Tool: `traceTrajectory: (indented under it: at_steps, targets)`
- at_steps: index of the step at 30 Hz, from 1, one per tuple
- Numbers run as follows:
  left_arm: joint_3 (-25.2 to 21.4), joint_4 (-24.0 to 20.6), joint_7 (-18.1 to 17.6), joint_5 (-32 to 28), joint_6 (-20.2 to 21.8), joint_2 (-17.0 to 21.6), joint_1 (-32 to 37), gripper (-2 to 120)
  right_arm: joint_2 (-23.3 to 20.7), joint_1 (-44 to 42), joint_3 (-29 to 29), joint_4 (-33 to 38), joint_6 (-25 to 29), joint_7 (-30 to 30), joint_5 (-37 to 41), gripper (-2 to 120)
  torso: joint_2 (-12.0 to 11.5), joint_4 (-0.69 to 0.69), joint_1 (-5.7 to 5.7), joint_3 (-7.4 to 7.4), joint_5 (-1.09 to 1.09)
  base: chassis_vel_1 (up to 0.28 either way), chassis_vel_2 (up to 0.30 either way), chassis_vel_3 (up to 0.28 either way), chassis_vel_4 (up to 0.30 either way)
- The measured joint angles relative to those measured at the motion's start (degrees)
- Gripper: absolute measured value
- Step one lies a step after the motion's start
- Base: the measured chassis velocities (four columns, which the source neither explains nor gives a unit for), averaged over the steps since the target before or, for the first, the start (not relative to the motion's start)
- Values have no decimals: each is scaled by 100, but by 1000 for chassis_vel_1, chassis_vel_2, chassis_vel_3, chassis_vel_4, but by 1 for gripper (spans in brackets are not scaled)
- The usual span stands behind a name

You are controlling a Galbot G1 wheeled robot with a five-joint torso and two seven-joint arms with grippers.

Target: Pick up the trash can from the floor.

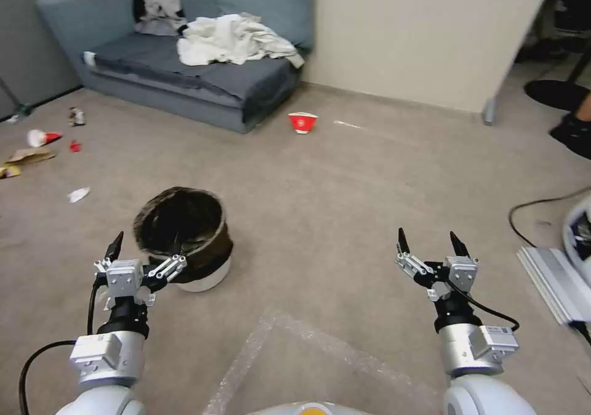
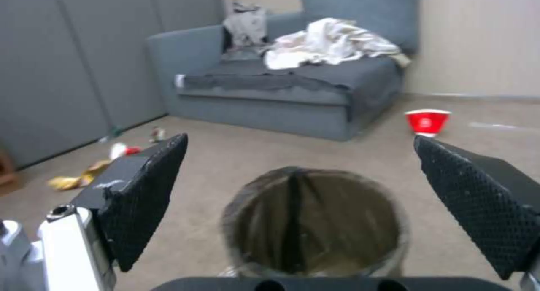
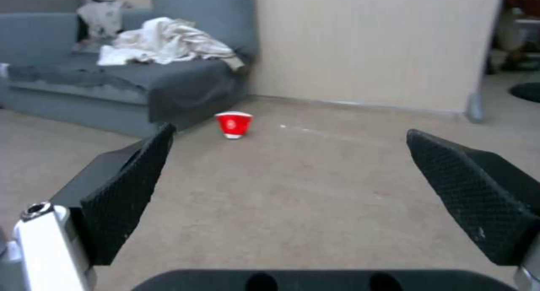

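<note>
My left gripper point(image 1: 146, 245), jaws spread wide and empty, hovers high and still well short of the small round white trash can point(image 1: 184, 237) lined with dark plastic, standing on the beige carpet floor point(image 1: 345, 218) just ahead; I should straddle one wall before closing, right gripper point(image 1: 431, 242) idle, open, well apart.
</note>
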Motion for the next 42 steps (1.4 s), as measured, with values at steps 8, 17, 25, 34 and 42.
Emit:
traceTrajectory:
  at_steps: [8,17,25,34,42]
  targets:
    - [19,41,-36,7,-115,-5,-5,100,-1,8,-7,-5,0,-8,0,100,0,3,0,0,0,121,120,128,114]
    - [59,152,-190,124,-426,3,-27,100,-2,10,2,-22,-15,-20,53,100,0,-2,0,0,0,28,31,29,25]
    - [47,108,-257,126,-360,-5,-21,100,-4,15,-5,-46,-16,-28,54,100,0,0,0,0,0,-36,44,41,-28]
    - [29,101,-394,125,-300,1,-32,100,-6,18,-14,-82,-26,-51,48,100,0,-1,0,0,1,-191,174,185,-178]
    - [30,205,-383,89,-132,21,-127,100,-5,20,-23,-99,-21,-50,50,100,0,0,1,1,1,-192,188,203,-196]
